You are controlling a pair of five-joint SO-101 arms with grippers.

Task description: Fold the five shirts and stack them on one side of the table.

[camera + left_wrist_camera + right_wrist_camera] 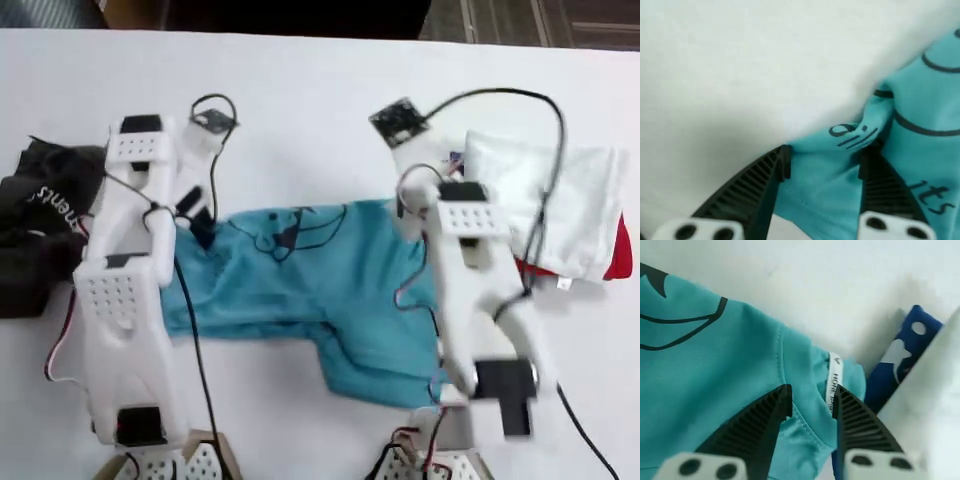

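Note:
A teal shirt [300, 275] with dark line print lies spread across the middle of the table. My left gripper [200, 228] sits at its left edge, and the left wrist view has the gripper [822, 162] open over a bunched fold of the teal shirt [920, 165]. My right gripper [408, 215] is at the shirt's far right corner. In the right wrist view that gripper [812, 400] is open over the teal hem [805, 390] beside a white label [834, 377].
A heap of black shirts [35, 225] lies at the table's left edge. At the right, a folded white shirt [550, 195] rests on red [620, 255] and blue [900, 360] garments. Bare white table [300, 110] stretches behind the teal shirt.

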